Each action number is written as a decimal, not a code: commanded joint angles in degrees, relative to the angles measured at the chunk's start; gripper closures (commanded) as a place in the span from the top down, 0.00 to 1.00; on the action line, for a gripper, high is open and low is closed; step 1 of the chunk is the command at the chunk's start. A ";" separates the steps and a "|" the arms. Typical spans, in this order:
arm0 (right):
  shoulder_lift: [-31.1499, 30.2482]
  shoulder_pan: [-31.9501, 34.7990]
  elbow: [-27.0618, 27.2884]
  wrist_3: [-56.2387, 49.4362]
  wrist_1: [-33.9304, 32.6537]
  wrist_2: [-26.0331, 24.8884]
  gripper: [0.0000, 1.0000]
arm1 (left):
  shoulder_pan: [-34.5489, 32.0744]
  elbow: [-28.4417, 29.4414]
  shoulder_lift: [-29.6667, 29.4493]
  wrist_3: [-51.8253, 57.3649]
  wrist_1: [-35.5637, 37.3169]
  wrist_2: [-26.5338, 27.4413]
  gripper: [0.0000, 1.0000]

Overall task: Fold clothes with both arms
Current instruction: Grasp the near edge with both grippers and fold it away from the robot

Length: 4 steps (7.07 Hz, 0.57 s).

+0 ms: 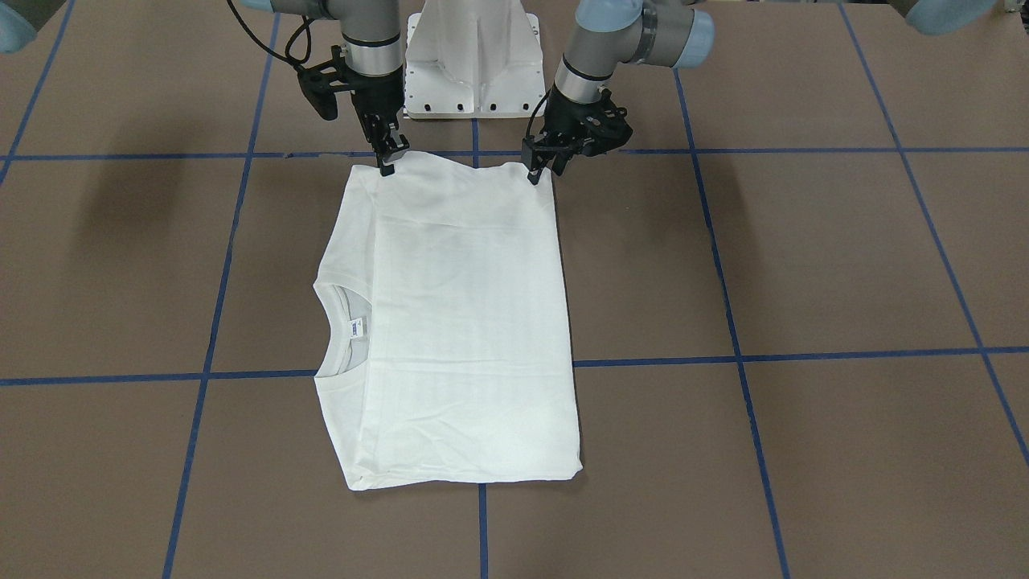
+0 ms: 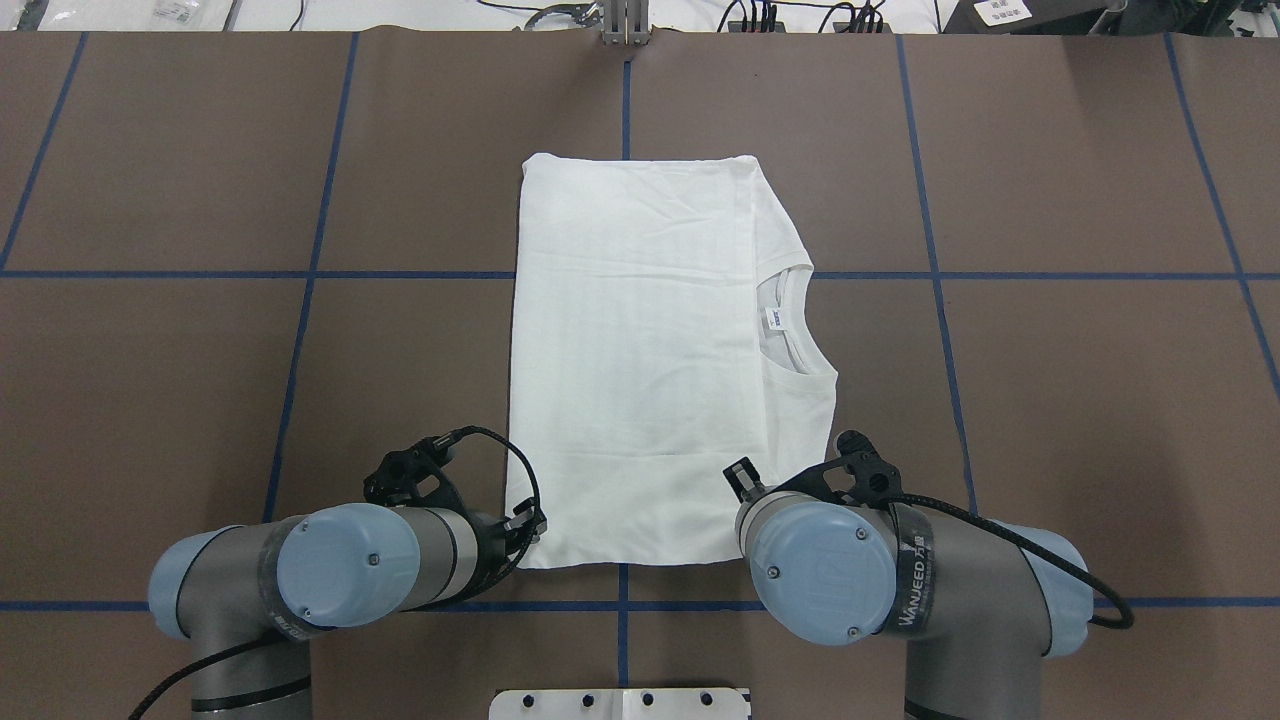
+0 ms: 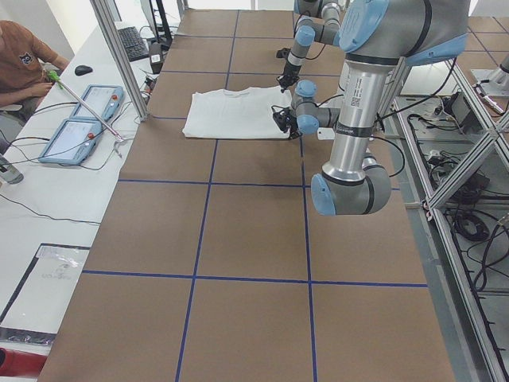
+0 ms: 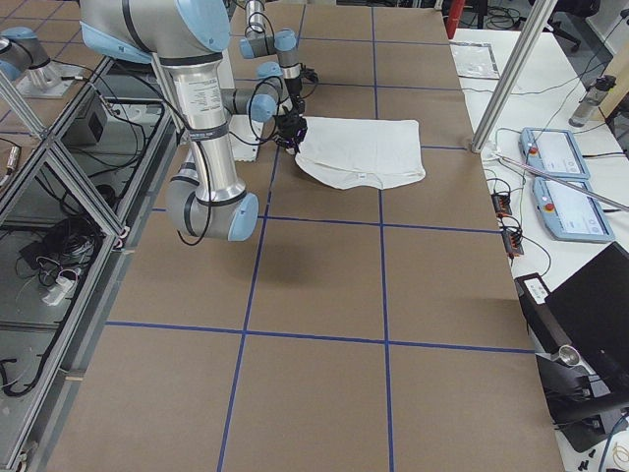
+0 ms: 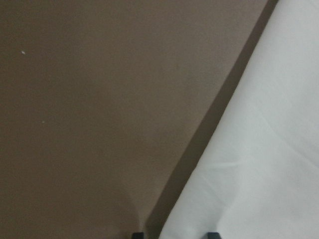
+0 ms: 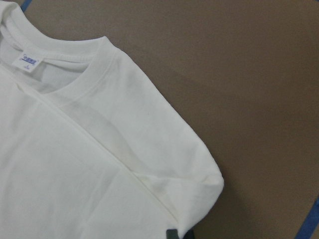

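Currently, reading the front-facing view from its left edge: the right gripper [image 1: 387,165] stands at the upper-left corner of the T-shirt [image 1: 466,322], tip raised above the bench at the lifted cloth edge. Its own wrist view shows a single dark tip on the centre line, so the jaws look clenched, but whether cloth is caught between them I cannot tell. T-shirt lies mostly flat at frame centre on the bench [image 1: 804,265], folded to a tall rectangle, with collar [image 1: 331,322] and neck label [image 1: 357,326] on its left side; no print shows. At the T-shirt's upper-right corner is the left gripper [image 1: 545,170], jaws released: its wrist view has two fingertips [image 5: 213,234] set apart with the cloth edge running between them. Judged step: taking both top corners for the next fold. Risks: (1) the two sides are unequal, so a lift now would drag one corner and skew the rectangle; (2) a shallow bite would take only the top layer and peel the stack open, worst on the collar side, where folded layers thicken the corner; (3) the left jaws closing off the edge would miss the cloth. Count: one T-shirt, one collar, one label, two grippers.
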 commanded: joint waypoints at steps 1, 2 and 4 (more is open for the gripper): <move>0.06 -0.02 0.06 0.00 -0.06 0.00 0.00 | 0.05 -0.04 -0.34 0.00 0.01 -0.18 0.00; 0.06 -0.02 0.06 0.09 -0.06 0.00 0.00 | 0.05 -0.04 -0.34 0.17 -0.08 -0.27 0.00; -0.29 -0.89 0.76 0.61 -0.06 -0.09 0.00 | -0.03 -2.31 0.53 1.05 0.27 -1.58 0.00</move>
